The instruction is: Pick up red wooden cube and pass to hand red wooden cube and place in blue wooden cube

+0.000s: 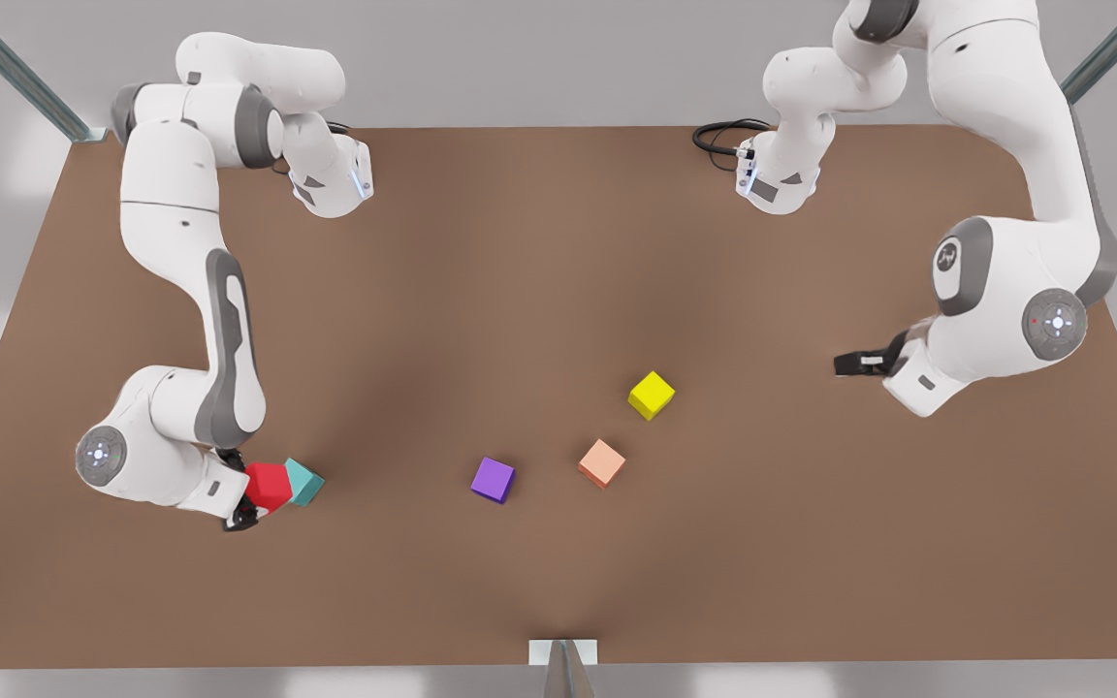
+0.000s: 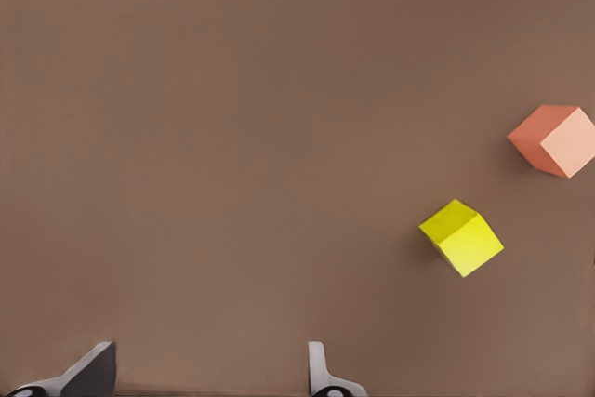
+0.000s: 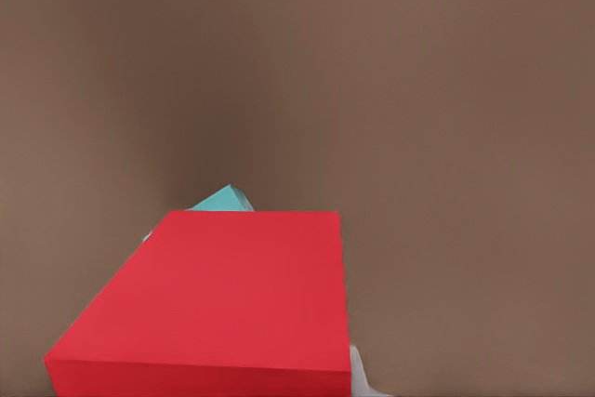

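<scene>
Red wooden cube (image 1: 268,485) sits squeezed in the right gripper (image 1: 246,506), touching the blue wooden cube (image 1: 305,482). The left gripper (image 2: 209,374) waits, fingers apart, holding nothing.

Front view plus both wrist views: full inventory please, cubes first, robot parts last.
red wooden cube: 1, bright red, held in the right gripper, at the front view's left, against the blue wooden cube
blue wooden cube: 1, teal, on the table, partly behind the red one
purple cube: 1, purple, table centre
salmon cube: 1, pale orange, beside the purple cube toward the front view's right
yellow cube: 1, yellow, beyond the salmon cube
table: 1, brown
right gripper: 1, shut on the red cube
left gripper: 1, open, waits at the front view's right
</scene>
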### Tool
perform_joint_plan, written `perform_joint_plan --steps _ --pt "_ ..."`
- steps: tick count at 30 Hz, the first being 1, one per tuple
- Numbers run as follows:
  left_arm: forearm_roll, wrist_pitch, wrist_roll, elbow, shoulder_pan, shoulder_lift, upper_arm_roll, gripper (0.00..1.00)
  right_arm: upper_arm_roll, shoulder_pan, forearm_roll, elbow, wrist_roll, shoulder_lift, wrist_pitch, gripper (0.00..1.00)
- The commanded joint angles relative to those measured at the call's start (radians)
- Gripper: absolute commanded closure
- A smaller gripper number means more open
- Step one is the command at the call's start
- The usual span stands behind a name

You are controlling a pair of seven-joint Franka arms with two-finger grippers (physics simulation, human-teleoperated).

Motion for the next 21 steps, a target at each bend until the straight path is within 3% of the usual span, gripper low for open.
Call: perform_joint_plan --steps 1,7,21 --pt "-0.011 -0.035 -0.167 0.0 -0.002 0.0 -0.01 0.0 -0.001 0.016 -0.023 -0.034 0.089 -0.001 0.089 0.43" --pt "-0.008 -0.035 -0.168 0.0 -0.012 0.002 -0.012 0.0 0.0 0.041 -0.141 -0.103 0.07 -0.006 0.206 0.42" --pt "-0.006 -0.035 -0.187 0.0 -0.016 0.005 -0.012 0.0 0.002 0.056 -0.218 -0.162 0.043 -0.023 0.23 0.42"
